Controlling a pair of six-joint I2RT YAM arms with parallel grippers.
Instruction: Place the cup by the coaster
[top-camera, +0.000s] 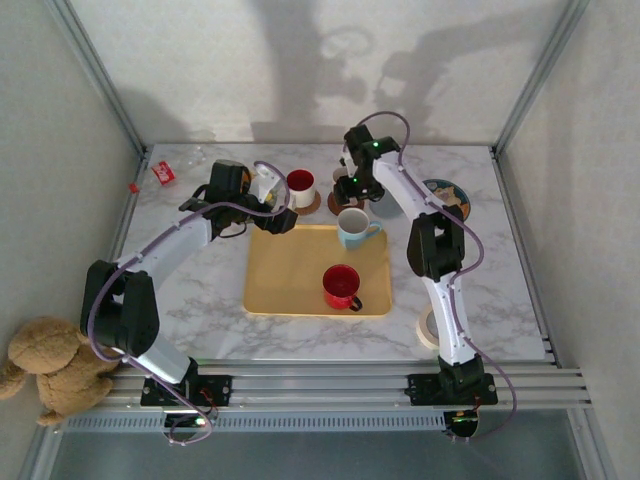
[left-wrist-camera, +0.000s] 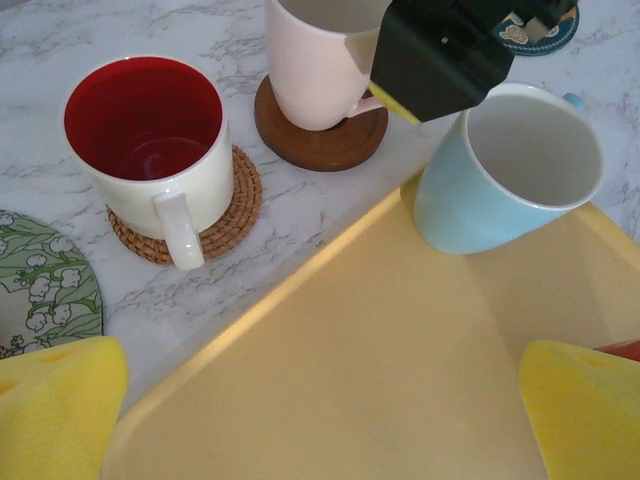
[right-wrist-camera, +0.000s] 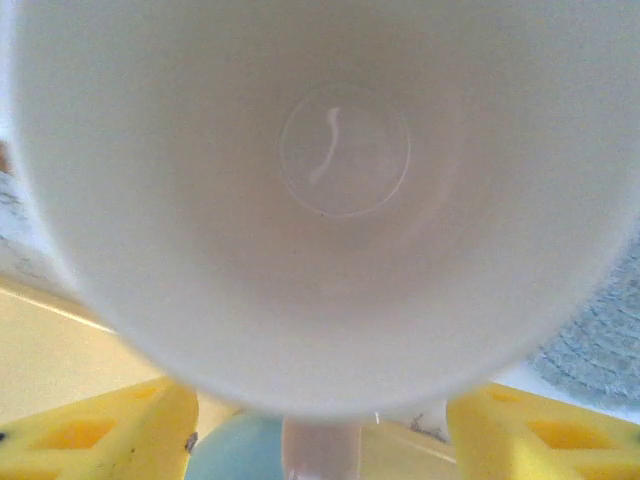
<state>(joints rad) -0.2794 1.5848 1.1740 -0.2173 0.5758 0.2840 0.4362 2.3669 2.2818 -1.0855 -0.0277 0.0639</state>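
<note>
left claw (top-camera: 275, 218): spread wide and empty; hovers over the far left corner of the tray (top-camera: 300, 295); I judge it has no part in the cup step
white mug (left-wrist-camera: 150, 140): red inside; upright on a woven coaster (left-wrist-camera: 238, 205) on the tabletop (top-camera: 200, 290) beyond the tray; looks placed
pink cup (left-wrist-camera: 312, 60): the task's thing; upright on the wooden coaster (left-wrist-camera: 320, 145), just right of the white mug
right claw (top-camera: 352, 188): directly above the pink cup; its yellow fingers (right-wrist-camera: 90, 430) stand to either side of the cup's handle with a gap on each side; so it is open and grips nothing
done: judging by how it sits, the pink cup is set down at its coaster
left: the right claw needs to lift clear without nudging the cup; a blue cup (top-camera: 352, 225) at the tray's far edge and a red cup (top-camera: 341, 287) mid-tray sit on no coaster; a patterned coaster (top-camera: 447, 195) further right carries no cup; so more placing may follow
left wrist view: shows the pink cup's base resting on the wooden coaster; in the top view the right arm covers that spot
right wrist view: looks straight down into the cup's bare bottom and gives the finger spacing; from the left wrist the claw's black body hides that
top view: gives both arms and the whole tray at once
</note>
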